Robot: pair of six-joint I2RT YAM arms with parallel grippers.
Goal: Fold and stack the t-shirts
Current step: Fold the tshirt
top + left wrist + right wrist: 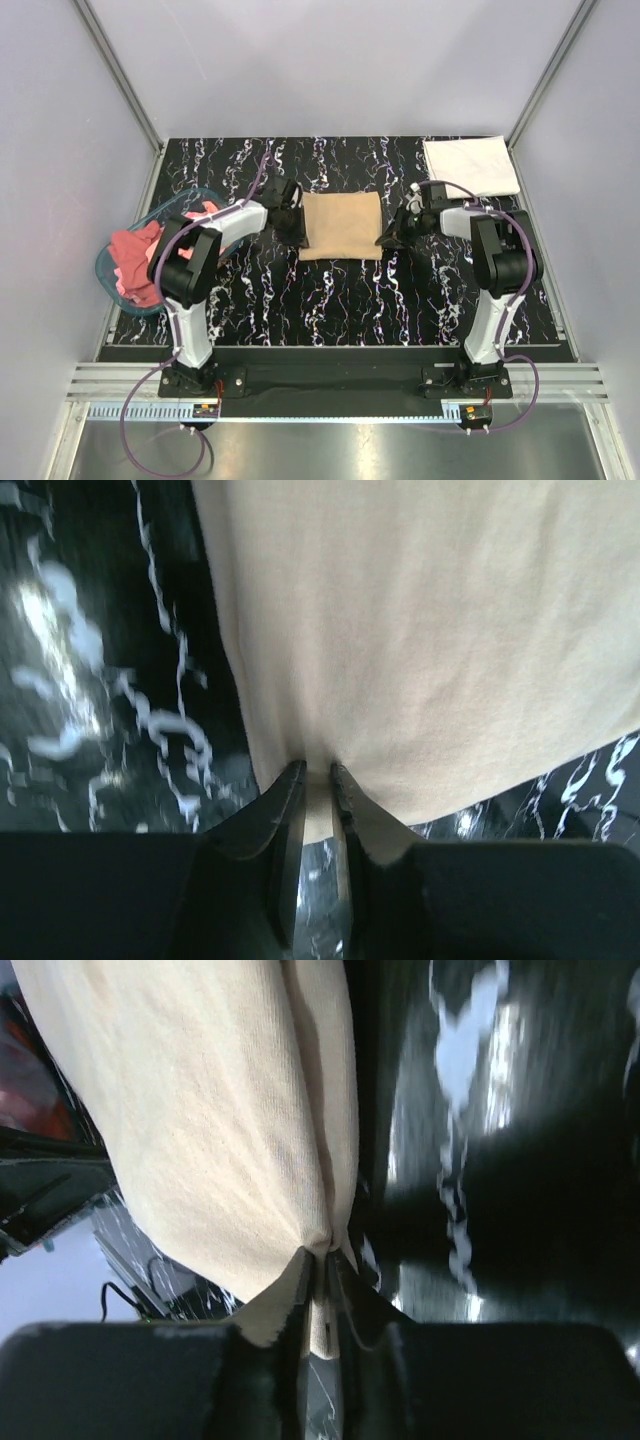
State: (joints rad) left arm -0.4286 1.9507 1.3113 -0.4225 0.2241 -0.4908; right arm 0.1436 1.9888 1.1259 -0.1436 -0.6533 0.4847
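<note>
Lying flat in the middle of the desk [330, 300], the tan t-shirt [341, 226] is folded down to a neat, nearly square pad, smooth across its top. The left fingers [262, 820] are clamped on the cloth at its left edge, towards the near corner. From the left wrist a thin lip of tan fabric shows squeezed between them, the cloth puckering slightly towards that point. The right fingers [360, 1310] pinch the right edge in the same way. From the right wrist the cloth gathers into creases that run into the grip, and the fold shows as a shadowed line along the side. A white t-shirt [471, 165] lies folded at the far right corner, well apart from the tan one. Pink t-shirts [135, 262] sit crumpled in a blue basket [196, 196] at the left edge of the desk. The left arm crosses in front of that heap, so I cannot count them. Sleeves and collar of the tan one are tucked out of sight, and the desk's marbling is smeared with blur in both wrist views.
</note>
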